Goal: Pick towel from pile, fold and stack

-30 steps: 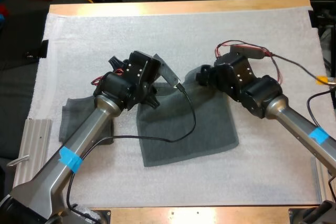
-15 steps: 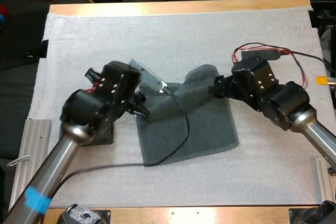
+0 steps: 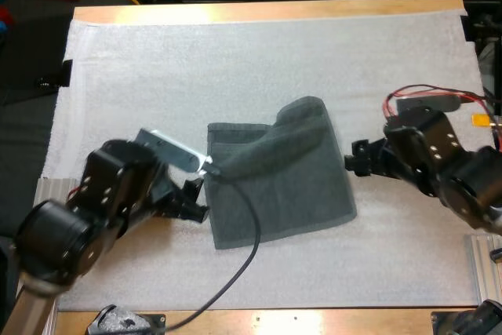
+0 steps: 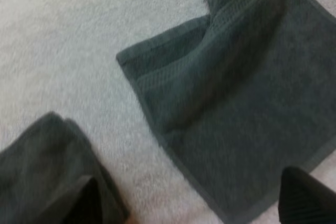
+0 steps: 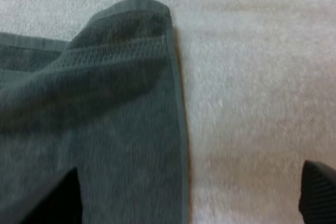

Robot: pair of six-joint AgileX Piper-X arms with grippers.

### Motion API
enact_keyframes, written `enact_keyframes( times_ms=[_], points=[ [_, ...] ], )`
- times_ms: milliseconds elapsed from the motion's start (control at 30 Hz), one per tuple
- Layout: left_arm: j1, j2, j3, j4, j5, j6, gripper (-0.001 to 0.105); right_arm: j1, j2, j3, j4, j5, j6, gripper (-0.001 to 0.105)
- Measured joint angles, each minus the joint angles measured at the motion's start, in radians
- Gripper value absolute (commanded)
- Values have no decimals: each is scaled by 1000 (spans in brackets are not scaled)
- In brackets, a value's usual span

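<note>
On the white mat your towel lies between the arms, its far-right corner humped, and a folded towel sits off its left side. The left gripper is just beside the left edge and the right gripper just off the right edge, both spread and empty. A second ago both were at the far edge; they have since backed out sideways

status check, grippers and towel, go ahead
Left gripper open, right gripper open. Folded towel on mat, far corner humped. Second towel beside left gripper.
</note>
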Motion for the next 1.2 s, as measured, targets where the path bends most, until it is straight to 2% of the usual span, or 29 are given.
enact_keyframes(
  times_ms=[100,400,667,967,1100,1200],
  points=[
    [0,-43,0,48,28,-27,66,0,-46,0,38,0,0,80],
    [0,-111,0,151,198,-82,66,0,-176,0,176,0,-1,80],
    [0,-158,7,196,273,-117,66,0,-256,4,238,0,-1,80],
    [0,-204,159,187,277,-146,66,0,-284,145,234,-21,-1,80],
    [0,-204,216,141,277,-146,66,-2,-283,227,140,-35,5,80],
    [0,-204,241,124,277,-146,66,-2,-281,292,56,-76,49,80]
  ],
)
